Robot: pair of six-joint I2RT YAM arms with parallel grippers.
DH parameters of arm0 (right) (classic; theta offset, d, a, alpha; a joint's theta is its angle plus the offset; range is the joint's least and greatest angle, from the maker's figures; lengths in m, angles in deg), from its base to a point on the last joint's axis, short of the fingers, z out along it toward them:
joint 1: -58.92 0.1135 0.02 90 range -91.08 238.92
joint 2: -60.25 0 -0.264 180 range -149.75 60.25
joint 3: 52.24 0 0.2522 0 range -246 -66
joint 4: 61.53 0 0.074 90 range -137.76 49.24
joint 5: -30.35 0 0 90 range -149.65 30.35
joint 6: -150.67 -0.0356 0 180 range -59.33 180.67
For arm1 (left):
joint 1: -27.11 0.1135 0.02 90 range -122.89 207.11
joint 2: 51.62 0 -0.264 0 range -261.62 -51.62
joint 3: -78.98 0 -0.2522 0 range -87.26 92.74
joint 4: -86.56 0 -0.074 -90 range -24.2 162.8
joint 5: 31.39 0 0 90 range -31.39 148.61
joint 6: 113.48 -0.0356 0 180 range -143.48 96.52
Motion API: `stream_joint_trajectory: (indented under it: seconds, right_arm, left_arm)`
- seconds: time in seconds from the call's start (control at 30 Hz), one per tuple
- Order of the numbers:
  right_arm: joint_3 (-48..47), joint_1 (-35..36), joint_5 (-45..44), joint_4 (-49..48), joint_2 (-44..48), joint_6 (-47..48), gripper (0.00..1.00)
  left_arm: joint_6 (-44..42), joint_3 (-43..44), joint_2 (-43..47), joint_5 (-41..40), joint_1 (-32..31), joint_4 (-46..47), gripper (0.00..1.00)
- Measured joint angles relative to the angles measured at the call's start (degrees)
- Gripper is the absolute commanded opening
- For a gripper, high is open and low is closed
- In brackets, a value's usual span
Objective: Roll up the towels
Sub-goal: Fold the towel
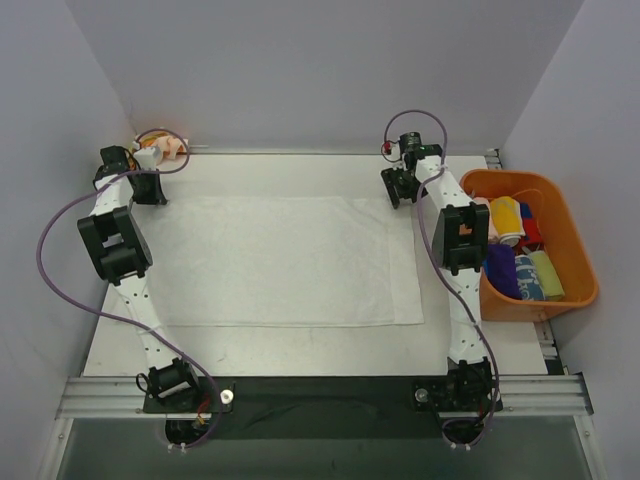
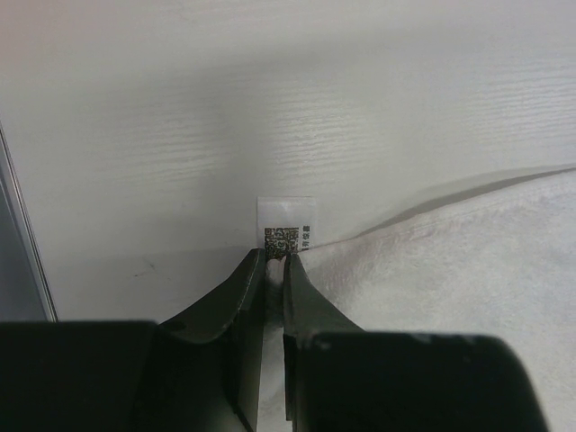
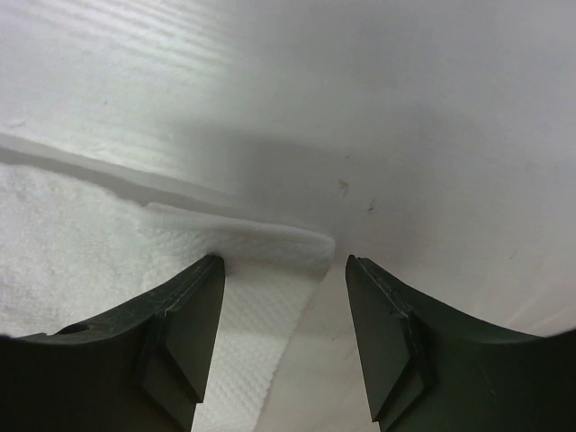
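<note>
White terry towel (image 1: 285,258) lies flat (rectangular); left pincer (image 2: 274,257) pinches its corner, right pincer (image 3: 283,263) open.

the left tool (image 2: 275,263) pinches the white towel (image 2: 450,270) corner at its qr label (image 2: 286,223).

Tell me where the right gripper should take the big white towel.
Probably its far right corner: the edge there is doubled into a raised fold, while the rest of the white towel lies flat. Come down from above, the open right gripper with one finger on either side of that fold.
</note>
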Motion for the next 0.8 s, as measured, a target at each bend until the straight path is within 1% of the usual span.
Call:
stream_joint_trajectory:
  seconds: [0.07, 0.17, 0.23, 0.47, 0.6, 0.67, 0.7, 0.73, 0.8]
  right_arm:
    - [0.0, -0.6, -0.6, -1.5, 0.0, -1.6, 0.57]
    - [-0.3, -1.6, -0.5, -2.7, 0.0, -3.8, 0.60]
    - [-0.8, -2.3, 0.1, -3.2, -0.1, -4.9, 0.61]
    - [-1.0, -3.7, 4.5, -3.5, -0.9, -5.8, 0.55]
    - [-1.1, -3.6, 8.0, -2.4, -1.4, -4.6, 0.54]
    - [-1.7, -3.5, 9.1, -1.4, -1.9, -3.4, 0.47]
    - [-2.1, -3.4, 9.1, -1.1, -2.0, -2.8, 0.42]
    - [-2.3, -3.3, 9.2, -0.9, -2.2, -2.3, 0.34]
    - [-2.6, -3.2, 9.3, -0.4, -2.3, -1.8, 0.26]
  left_arm:
    - [0.0, 0.0, 0.0, 0.2, 0.0, 0.0, 0.16]
    - [0.0, 0.0, 0.0, 0.3, 0.0, -0.1, 0.16]
    - [0.0, 0.0, 0.0, 0.3, 0.0, -0.2, 0.16]
    - [-0.2, 0.0, 0.0, 0.4, 0.0, -0.3, 0.16]
    - [-0.4, 0.0, 0.0, 0.4, 0.0, -0.4, 0.16]
    - [-0.5, 0.0, 0.0, 0.4, 0.0, -0.4, 0.16]
    - [-0.4, 0.0, 0.0, 0.4, 0.0, -0.4, 0.16]
    - [-0.4, 0.0, 0.0, 0.4, 0.0, -0.5, 0.16]
    - [-0.4, 0.0, 0.0, 0.5, 0.0, -0.5, 0.16]
